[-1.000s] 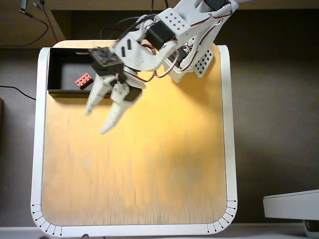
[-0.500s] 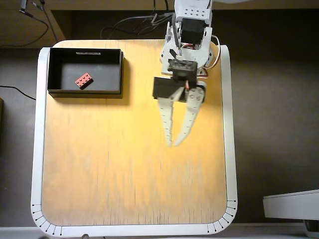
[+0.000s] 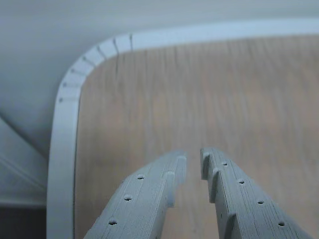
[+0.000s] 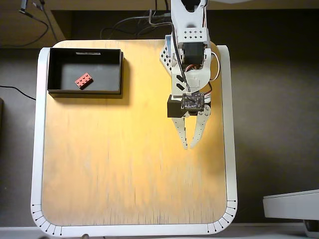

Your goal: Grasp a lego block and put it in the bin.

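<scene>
Wood-topped table (image 4: 124, 174) with a white rounded rim fills the overhead view, dark floor around it. My gripper (image 4: 188, 147) hangs over the board at about three o'clock of its centre, fingertips pointing toward six o'clock. My jaws stand nearly together, only a thin gap between the tips, and nothing is between them; the wrist view shows the same: two pale fingers (image 3: 149, 199) almost meeting over bare wood, with the table's rounded corner at eleven o'clock.

Up at ten o'clock of the board sits the bin (image 4: 119, 74), black and open-topped. The lego block (image 4: 83, 80) lies inside it on the floor, red, studs up, slightly askew, well apart from me.

I judge the task done: brick in the bin, my grip empty. Nothing is left but to rest.
</scene>
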